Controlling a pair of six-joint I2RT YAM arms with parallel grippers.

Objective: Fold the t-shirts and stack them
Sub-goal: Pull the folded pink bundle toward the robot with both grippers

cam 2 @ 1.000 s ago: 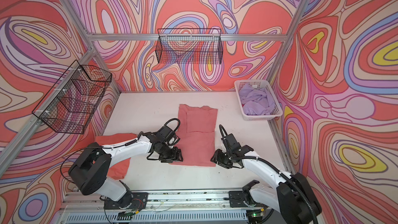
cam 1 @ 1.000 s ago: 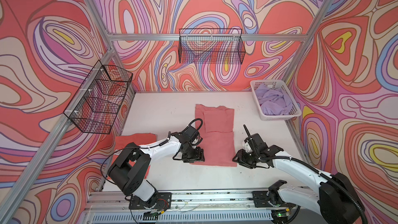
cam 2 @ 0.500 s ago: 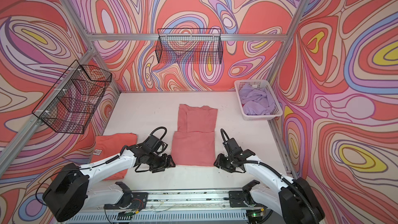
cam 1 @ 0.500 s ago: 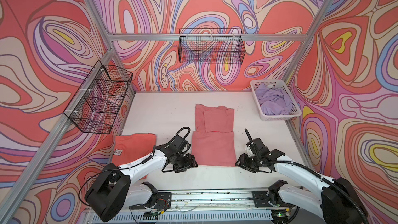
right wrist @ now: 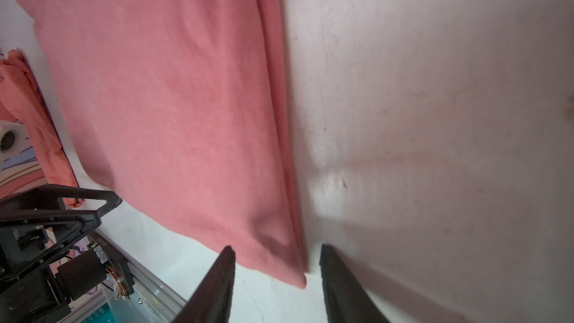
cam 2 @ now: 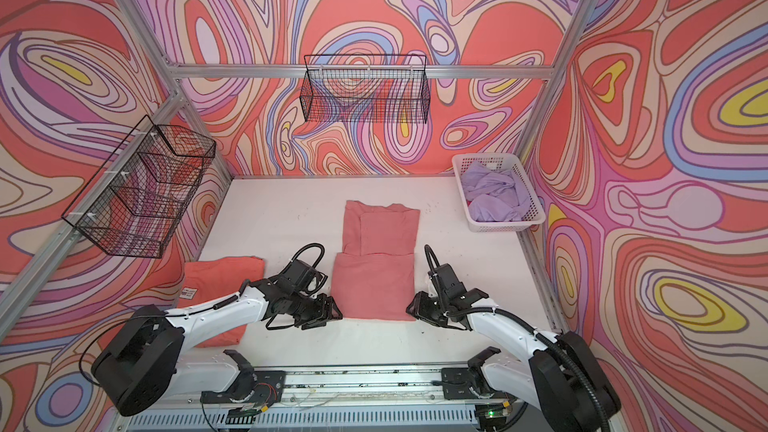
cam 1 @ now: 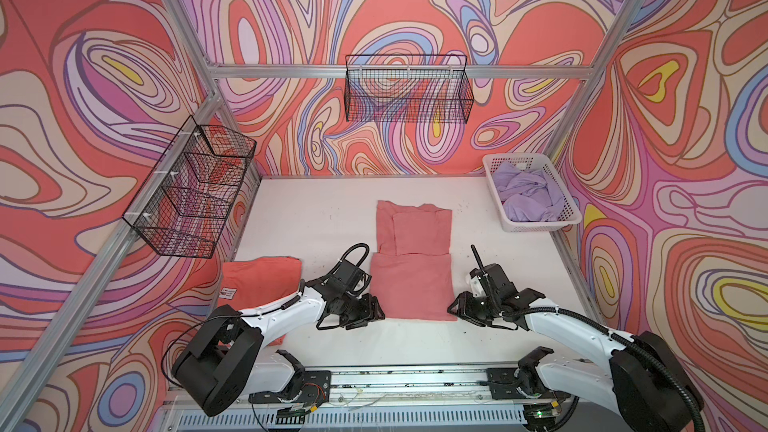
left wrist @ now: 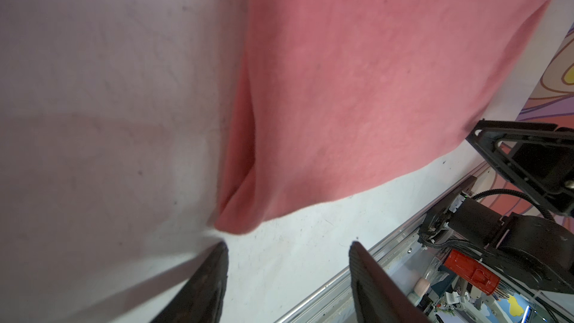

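Note:
A salmon-pink t-shirt point(cam 1: 409, 284) point(cam 2: 374, 284) lies flat mid-table, sleeves tucked in, with a crease across its middle. My left gripper point(cam 1: 376, 313) point(cam 2: 334, 313) sits low at its near-left corner. In the left wrist view this gripper point(left wrist: 289, 243) is open, and the shirt's corner point(left wrist: 236, 225) lies just ahead of the tips. My right gripper point(cam 1: 453, 311) point(cam 2: 411, 309) point(right wrist: 275, 247) is open at the near-right corner, and that corner point(right wrist: 289, 271) lies between its fingers. An orange-coral t-shirt point(cam 1: 262, 280) point(cam 2: 224, 280) lies folded at the left. A lavender t-shirt point(cam 1: 530, 197) point(cam 2: 494, 197) is crumpled in the basket.
The white slatted basket point(cam 1: 540, 225) point(cam 2: 505, 224) stands at the back right corner. Black wire baskets hang on the left wall point(cam 1: 187, 201) and the back wall point(cam 1: 407, 93). A metal rail point(cam 1: 415, 380) runs along the table's front edge, nearer to me than both grippers.
Both grippers dropped back toward the front edge, then closed in on the pink shirt's near corners. Their jaws have narrowed. The shirt's near half now lies squarer.

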